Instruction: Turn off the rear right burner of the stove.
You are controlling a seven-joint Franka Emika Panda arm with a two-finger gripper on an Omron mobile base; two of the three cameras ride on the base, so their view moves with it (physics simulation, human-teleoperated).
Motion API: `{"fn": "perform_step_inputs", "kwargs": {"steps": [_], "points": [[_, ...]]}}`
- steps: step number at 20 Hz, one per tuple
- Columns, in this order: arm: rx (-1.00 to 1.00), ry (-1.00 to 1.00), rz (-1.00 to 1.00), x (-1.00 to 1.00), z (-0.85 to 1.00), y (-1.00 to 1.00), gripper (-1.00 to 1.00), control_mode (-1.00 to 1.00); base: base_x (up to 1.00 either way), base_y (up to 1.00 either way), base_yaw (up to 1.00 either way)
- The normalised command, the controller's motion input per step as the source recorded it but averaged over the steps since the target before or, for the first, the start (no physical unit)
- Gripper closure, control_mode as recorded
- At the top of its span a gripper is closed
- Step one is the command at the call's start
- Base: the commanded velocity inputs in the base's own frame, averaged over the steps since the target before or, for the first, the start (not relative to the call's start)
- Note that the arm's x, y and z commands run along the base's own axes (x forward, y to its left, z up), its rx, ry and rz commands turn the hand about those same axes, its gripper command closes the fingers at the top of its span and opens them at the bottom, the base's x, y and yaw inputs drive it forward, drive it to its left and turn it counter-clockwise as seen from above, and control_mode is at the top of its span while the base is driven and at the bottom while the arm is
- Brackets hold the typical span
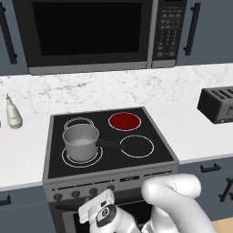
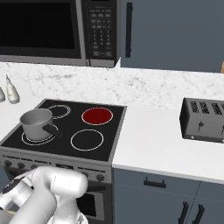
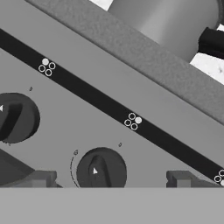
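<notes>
Rear right burner (image 1: 124, 121) glowing red on stove (image 1: 150, 157). Fingers (image 3: 39, 178) spread apart around a dark knob (image 3: 101, 169). White marble tabletop (image 2: 153, 144); no readable writing.

kitchen | stove (image 1: 109, 136), microwave (image 1: 91, 32), toaster (image 2: 203, 119), marble counter (image 2: 153, 144), cabinets (image 2: 175, 30)

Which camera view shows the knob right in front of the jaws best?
The hand view: the knob sits between the fingertips, its white pointer mark and dial ticks readable. The left base view shows the stove's knob row as small dark dots above the gripper; the right base view shows them similarly small.
</notes>
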Motion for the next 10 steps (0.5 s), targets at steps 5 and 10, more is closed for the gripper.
{"fn": "perform_step_inputs", "kwargs": {"steps": [5,10], "points": [[0.0,0.0,0.0,0.09,-0.13,0.0,-1.0,-1.0,0.0,0.0,0.0],[0.0,0.0,0.0,0.19,-0.05,0.0,-1.0,-1.0,0.0,0.0,0.0]]}}
